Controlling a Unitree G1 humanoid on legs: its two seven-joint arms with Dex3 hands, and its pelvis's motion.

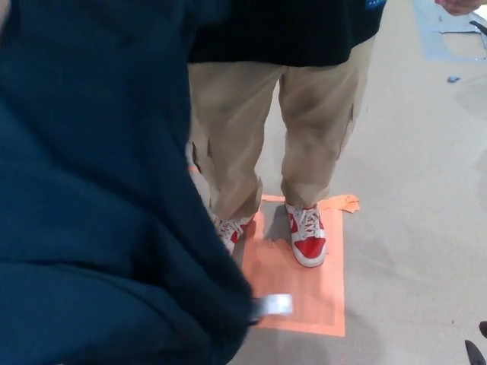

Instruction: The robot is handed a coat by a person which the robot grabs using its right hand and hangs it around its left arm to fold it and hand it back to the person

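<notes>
Coat (91,198): dark blue, filled the view's left half, hanging close below the camera.
Left hand: unseen, so its state could not be told.
Person (289,114): stood facing on an orange mat (319,296).
Right hand (475,351): only a dark sliver showed; grip could not be told.
Progress: coat apparently draped; folding and return remained.

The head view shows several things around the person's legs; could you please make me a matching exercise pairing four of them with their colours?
Things:
1. coat
2. trousers
3. shoes
4. floor sheet

Colours:
A. orange
B. beige
C. dark blue
D. red and white

Pairs: 1-C, 2-B, 3-D, 4-A
</notes>
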